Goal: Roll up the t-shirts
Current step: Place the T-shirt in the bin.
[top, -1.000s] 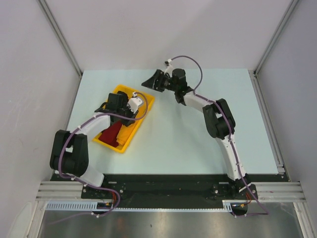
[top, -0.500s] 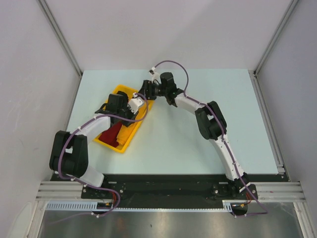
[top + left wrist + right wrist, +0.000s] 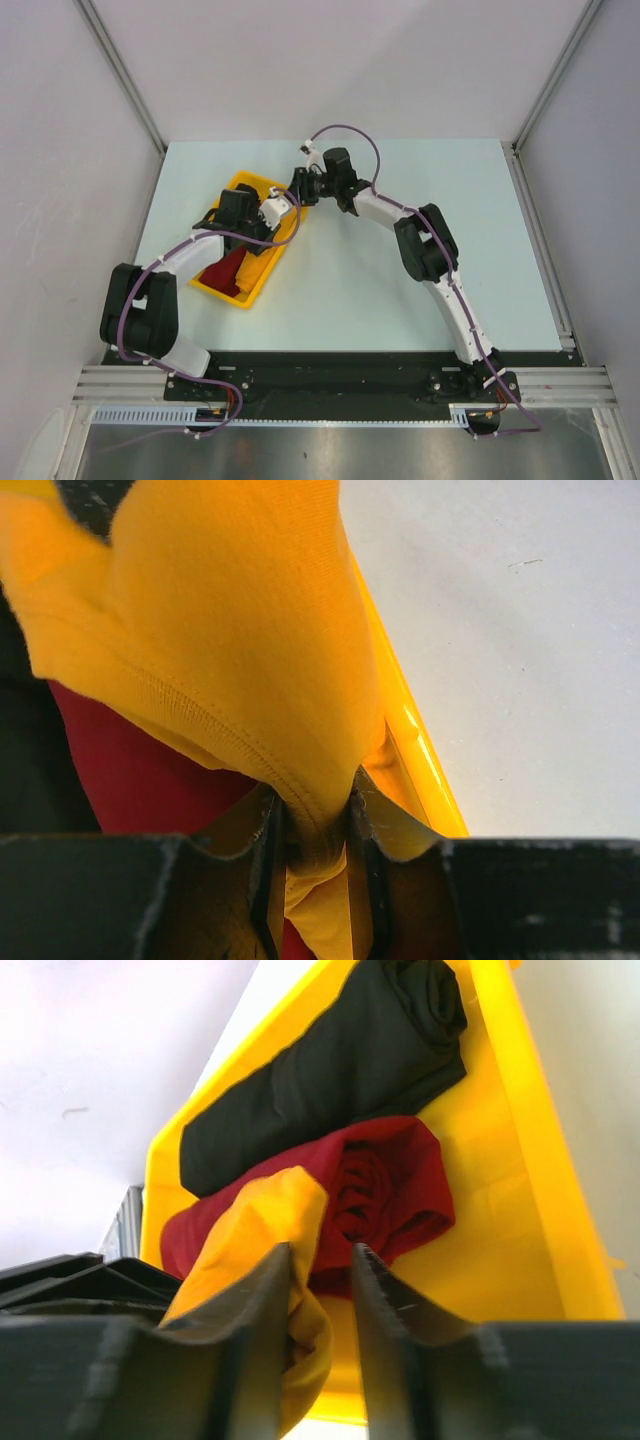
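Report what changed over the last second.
The right hand swung left from over the far table to the yellow tray and closed in around a fold of the mustard-orange t-shirt; a firm grip isn't clear. The left hand kept pinching that shirt; the tray and dark red roll stayed put.

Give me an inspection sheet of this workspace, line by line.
Surface: pale table, yellow tray on its left part.
Job's things: mustard shirt loose, not rolled, pinched up over the tray; black roll and red roll side by side in the tray.
Clutter: nothing seen.
Grippers: left gripper shut on mustard shirt; right gripper has its jaws either side of a fold of it, grip unclear.
Cables: purple cable loops above right arm; another runs along left arm.
Surroundings: grey walls, metal rails.
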{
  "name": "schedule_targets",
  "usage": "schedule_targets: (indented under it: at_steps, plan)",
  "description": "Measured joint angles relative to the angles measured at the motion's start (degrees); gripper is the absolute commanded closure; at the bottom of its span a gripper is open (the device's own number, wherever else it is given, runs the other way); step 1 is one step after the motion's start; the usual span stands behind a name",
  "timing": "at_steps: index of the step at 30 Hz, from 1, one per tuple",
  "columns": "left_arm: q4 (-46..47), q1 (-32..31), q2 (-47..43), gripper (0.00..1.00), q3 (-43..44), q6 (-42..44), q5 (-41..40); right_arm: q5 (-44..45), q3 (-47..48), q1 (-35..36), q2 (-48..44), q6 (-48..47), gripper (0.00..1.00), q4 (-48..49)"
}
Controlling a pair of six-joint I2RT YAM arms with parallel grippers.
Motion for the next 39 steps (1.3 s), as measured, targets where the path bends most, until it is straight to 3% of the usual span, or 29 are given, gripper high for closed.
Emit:
schedule_targets:
  at_steps: [4,10,17,29,39]
  plan:
    - [0.3,-0.2,0.0,0.93,0.0,-0.3,-0.7,0.8,-1.5,0.0,-0.1,0.2,0.88,-0.4]
    - [0.9,-0.3,0.6,0.92,0.0,-1.0,-1.2,4.0,-4.6,-0.1,-1.6,1.5,1.00,-2.1]
    - [1.9,-0.2,4.2,0.91,1.7,-2.4,-1.6,8.9,-9.5,-1.1,-5.6,4.8,1.00,-3.0]
    - [-0.3,0.2,11.0,0.83,9.5,-8.1,-2.4,16.6,-4.9,-1.2,-5.6,7.9,1.00,-10.4]
    - [-2.4,1.2,12.8,0.78,11.4,-14.0,-2.4,21.3,-2.3,-1.1,-4.9,9.8,0.91,-13.7]
